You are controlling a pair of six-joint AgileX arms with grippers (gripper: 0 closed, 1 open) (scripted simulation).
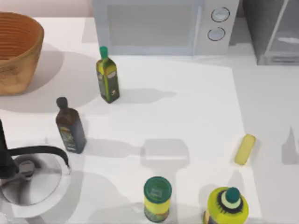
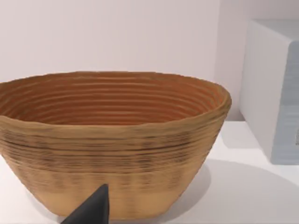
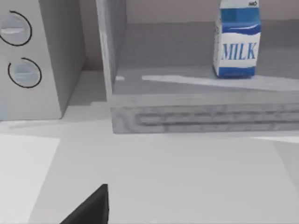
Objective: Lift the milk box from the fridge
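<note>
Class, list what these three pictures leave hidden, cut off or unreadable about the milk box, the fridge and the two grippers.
- Milk box: right wrist view's edge cuts off its gable top.
- Fridge: top view's corner crops it, and the box inside is out of sight there.
- Left gripper: left wrist view shows one dark fingertip before the basket; opening unreadable.
- Right gripper: likewise one fingertip in the right wrist view.

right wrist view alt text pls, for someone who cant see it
A blue and white milk box stands upright inside the open grey fridge, on its floor. The white microwave with two round knobs sits beside the fridge.
</note>
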